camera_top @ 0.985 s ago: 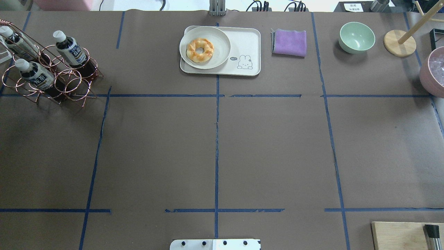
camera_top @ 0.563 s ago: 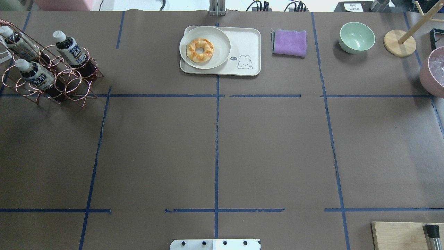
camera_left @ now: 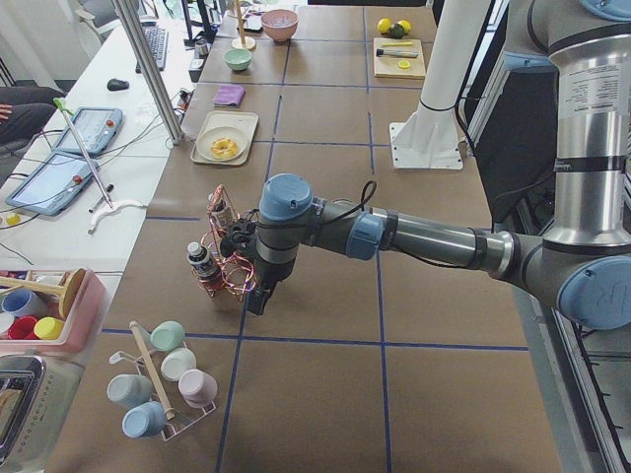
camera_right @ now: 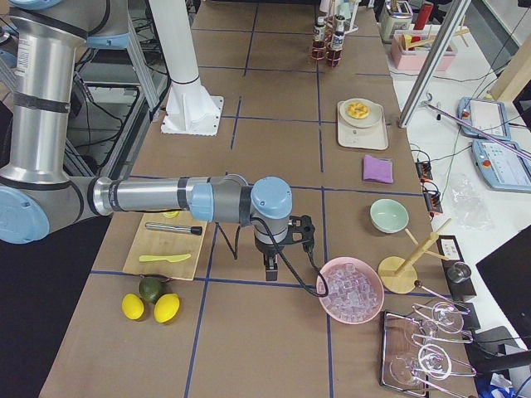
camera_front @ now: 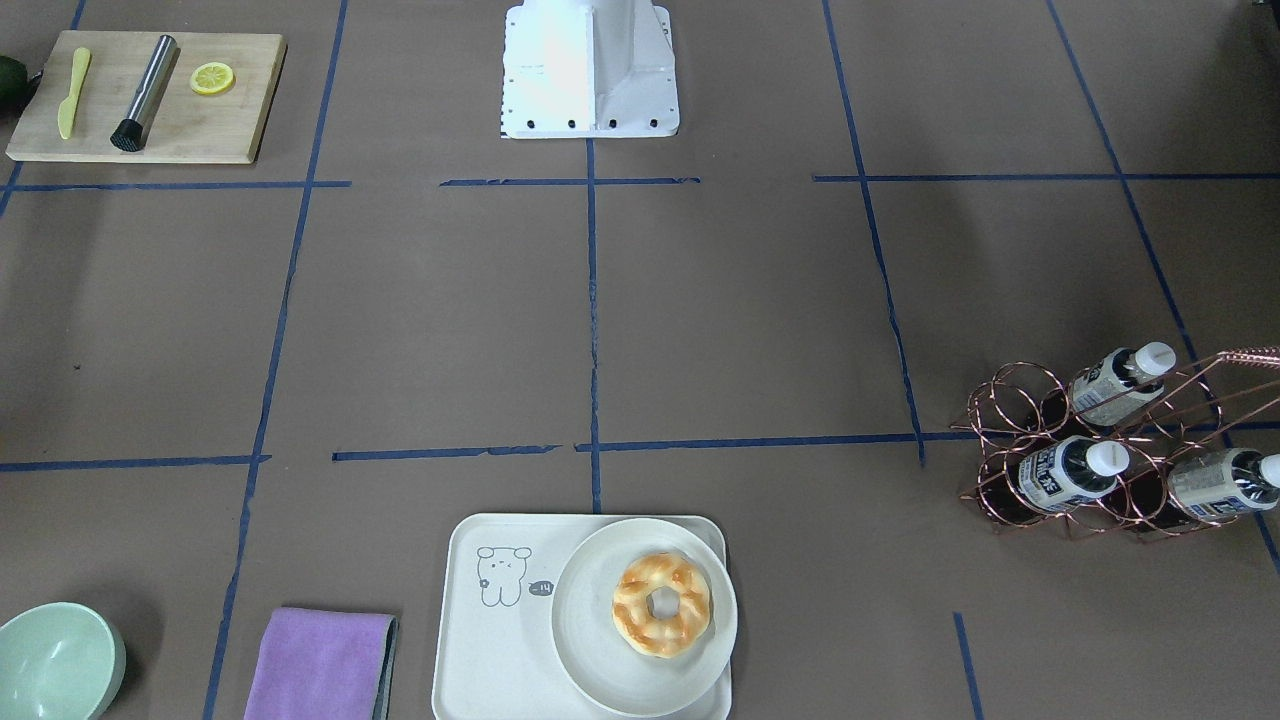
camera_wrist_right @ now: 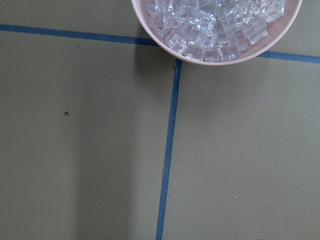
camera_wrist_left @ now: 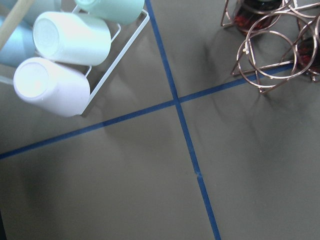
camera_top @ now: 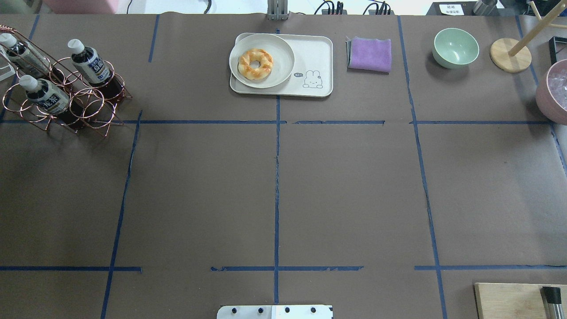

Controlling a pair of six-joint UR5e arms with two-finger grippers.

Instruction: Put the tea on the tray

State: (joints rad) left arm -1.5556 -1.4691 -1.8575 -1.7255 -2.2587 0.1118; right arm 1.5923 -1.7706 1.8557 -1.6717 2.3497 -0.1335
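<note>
1. Nothing on the tabletop (camera_top: 354, 186) has shifted since a second ago.
2. Three bottles of tea (camera_top: 91, 62) lean in a copper wire rack (camera_top: 94, 105), well apart from the tray (camera_top: 316, 53).
3. On that tray: a round plate (camera_top: 283, 66) with a doughnut (camera_top: 255, 64).
4. State of left end effector (camera_left: 258, 296): empty, but cannot tell whether open or closed; it hangs just beside the rack.
5. State of right end effector (camera_right: 271, 267): empty, but cannot tell whether open or closed; it hangs near a pink bowl (camera_right: 325, 305) of ice.

Donut (camera_top: 255, 64) on a round plate (camera_top: 283, 62); purple cloth (camera_top: 370, 54) between it and green bowl (camera_top: 456, 48); pink bowl (camera_top: 547, 95) holds ice (camera_wrist_right: 215, 25).
</note>
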